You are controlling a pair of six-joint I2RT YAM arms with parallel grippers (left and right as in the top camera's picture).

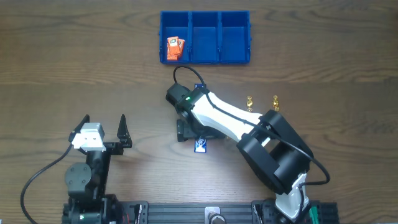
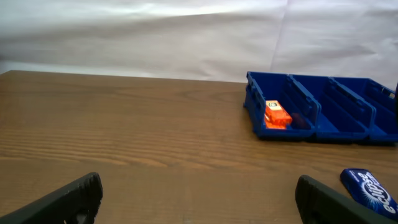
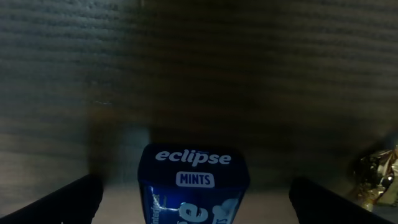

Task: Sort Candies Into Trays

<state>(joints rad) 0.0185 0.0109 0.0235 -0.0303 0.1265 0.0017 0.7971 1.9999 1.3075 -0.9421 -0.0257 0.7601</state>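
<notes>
1. The left gripper [image 1: 104, 122] sits near-left, its jaws spread wide with nothing between them.
2. The blue tray [image 1: 205, 61] lies far centre, with orange candies [image 1: 174, 46] in its left compartment.
3. The right gripper [image 3: 196, 183] is low over the blue mint tin [image 1: 201, 146] at mid-table. Its jaws are wide apart on either side of the tin, not touching it.
4. At least three gold-wrapped candies [image 1: 250, 101] lie to the right.

A lab-style test bench: wooden table [image 1: 62, 62] before a white backdrop [image 2: 155, 31].

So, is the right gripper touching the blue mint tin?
Apart. The right wrist view shows it: the blue mint tin lies between the right gripper's open fingers, with bare table visible on both sides of it.
</notes>
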